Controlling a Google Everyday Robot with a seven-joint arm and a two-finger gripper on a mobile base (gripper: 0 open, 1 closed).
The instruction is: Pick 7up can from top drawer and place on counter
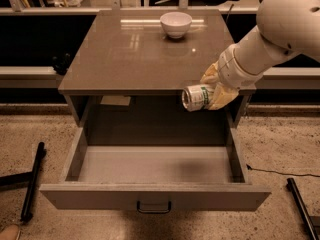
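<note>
The 7up can [196, 97], silver-white with green lettering, lies sideways in my gripper [212, 90], its shiny end facing left. My gripper is shut on it and holds it in the air at the front right edge of the counter [130, 54], well above the drawer floor. The top drawer [155, 170] is pulled fully open below; its inside holds nothing visible. Its front panel carries a small dark handle [153, 207]. My white arm comes in from the upper right.
A white bowl [175, 23] stands at the back middle of the counter. A pale paper label [115, 101] sits under the counter's front edge at the left. Dark poles lie on the speckled floor at the left [33, 180] and the lower right [302, 206].
</note>
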